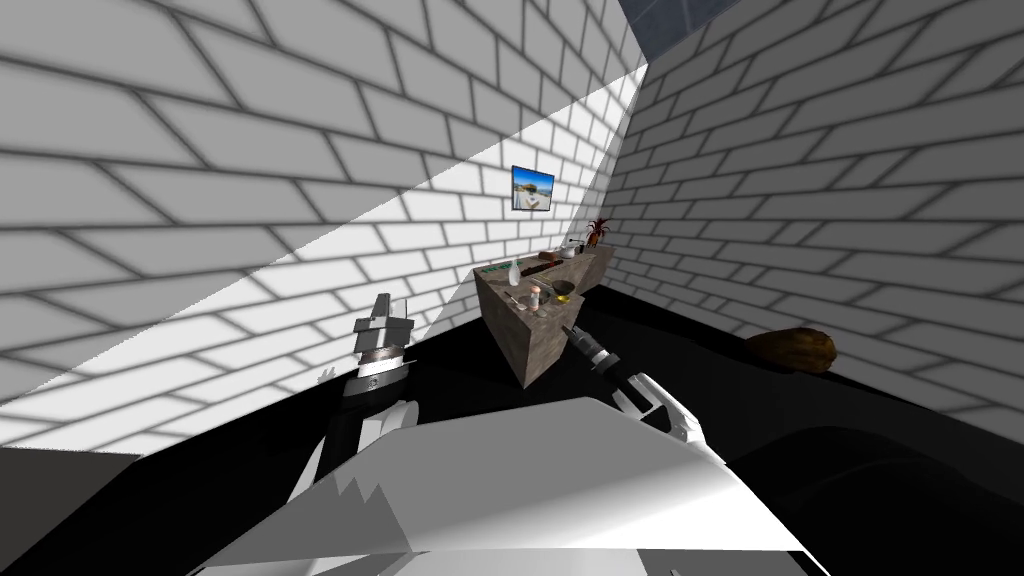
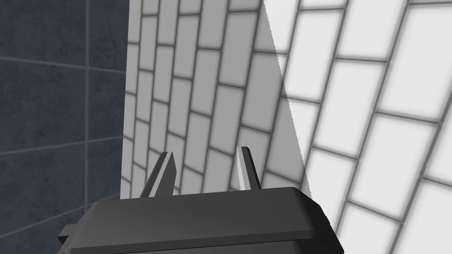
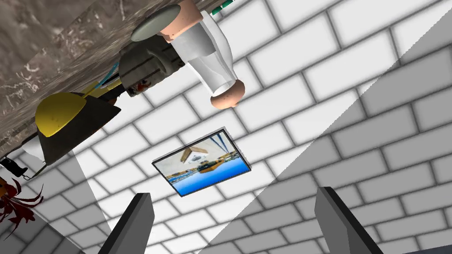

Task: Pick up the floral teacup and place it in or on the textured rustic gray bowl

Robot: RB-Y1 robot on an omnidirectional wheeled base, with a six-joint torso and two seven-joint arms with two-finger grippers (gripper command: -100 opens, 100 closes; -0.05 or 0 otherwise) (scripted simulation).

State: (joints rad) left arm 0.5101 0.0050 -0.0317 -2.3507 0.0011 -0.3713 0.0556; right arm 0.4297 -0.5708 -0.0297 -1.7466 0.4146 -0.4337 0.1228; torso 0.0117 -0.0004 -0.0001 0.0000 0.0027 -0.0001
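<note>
Jaws of our right gripper (image 3: 234, 194) stand spread and empty, short of the counter's (image 1: 525, 345) near edge at frame centre. The floral teacup (image 3: 148, 66) sits beyond them, between a dark bowl (image 3: 66, 117) and a white vase (image 3: 207, 53). Our left gripper (image 2: 204, 169), also spread, is raised mid-left.

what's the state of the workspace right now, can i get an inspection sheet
surface: mottled brown-grey counter against brick wall
job's things: teacup beside dark bowl, both on counter
clutter: white vase, red plant
grippers: right gripper open, empty, near counter; left gripper open, raised
cables: nothing seen
surroundings: wall picture; brown lump off to my right
</note>
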